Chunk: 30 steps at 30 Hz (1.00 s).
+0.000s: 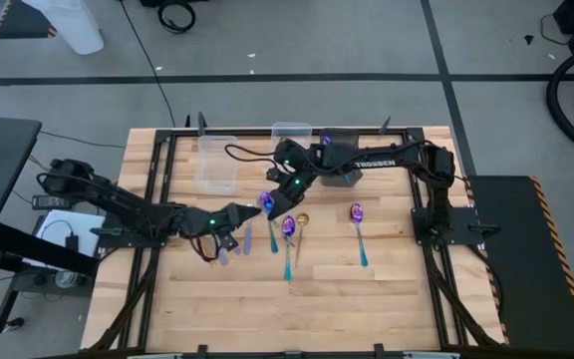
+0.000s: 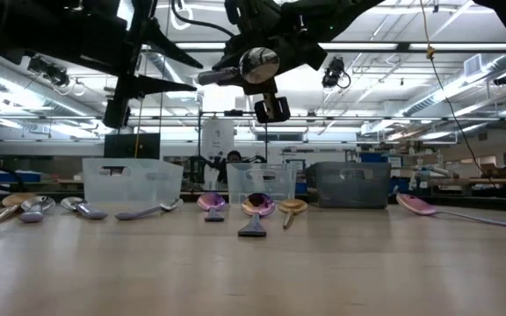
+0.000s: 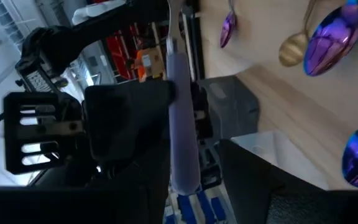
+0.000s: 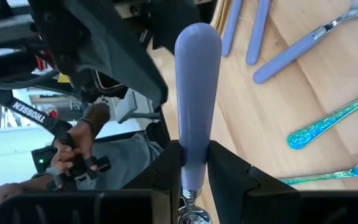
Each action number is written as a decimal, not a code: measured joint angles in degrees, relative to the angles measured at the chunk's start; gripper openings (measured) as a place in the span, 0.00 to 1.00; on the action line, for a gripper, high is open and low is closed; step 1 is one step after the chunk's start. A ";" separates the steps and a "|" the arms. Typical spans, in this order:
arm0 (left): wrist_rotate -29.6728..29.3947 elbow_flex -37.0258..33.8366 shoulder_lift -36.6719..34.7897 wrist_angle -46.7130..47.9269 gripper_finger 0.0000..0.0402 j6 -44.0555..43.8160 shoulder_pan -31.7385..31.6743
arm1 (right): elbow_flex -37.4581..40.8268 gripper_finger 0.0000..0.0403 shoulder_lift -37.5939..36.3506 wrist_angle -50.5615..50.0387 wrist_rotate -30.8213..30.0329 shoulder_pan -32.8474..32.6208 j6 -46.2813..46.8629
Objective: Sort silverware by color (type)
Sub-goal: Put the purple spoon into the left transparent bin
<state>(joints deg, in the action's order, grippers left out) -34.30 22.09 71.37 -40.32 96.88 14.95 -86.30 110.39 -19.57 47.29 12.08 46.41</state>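
A spoon with a silver bowl and a lavender handle hangs in the air over the table's middle, held by my right gripper, which is shut on it. My left gripper reaches in from the left, open. Its fingers stand on either side of the handle's free end, apart from it. On the table lie lavender-handled spoons, iridescent purple spoons with teal handles and a gold spoon. My right gripper pinches the lavender handle near its bowl end between its two fingers. The handle runs forward past the fingertips toward my left gripper, and the metal neck lies back between the fingers. The spoon is lifted clear, about level.
Three bins stand along the far side: a clear one, a second clear one and a dark one partly under my right arm. More spoons lie at the left in the low view. A person's hand shows beyond the table.
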 joint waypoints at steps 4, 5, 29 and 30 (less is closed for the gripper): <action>0.09 0.02 2.26 -5.06 0.36 4.54 -0.16 | 0.00 0.19 0.00 0.02 -0.82 -0.05 0.59; 0.16 0.02 2.89 -6.96 0.36 5.40 -0.16 | 0.00 0.19 0.00 0.02 -1.01 -0.05 0.66; 2.14 0.05 5.51 -10.95 0.36 6.56 -3.28 | 0.04 0.19 -0.02 2.63 1.70 -0.48 2.20; 2.18 0.04 5.51 -10.95 0.36 6.56 -3.27 | 0.04 0.19 -0.02 2.84 1.68 -0.48 2.21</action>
<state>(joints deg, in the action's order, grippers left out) -32.13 22.13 76.88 -51.27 103.44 11.68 -86.26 110.37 -16.73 48.97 11.60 48.62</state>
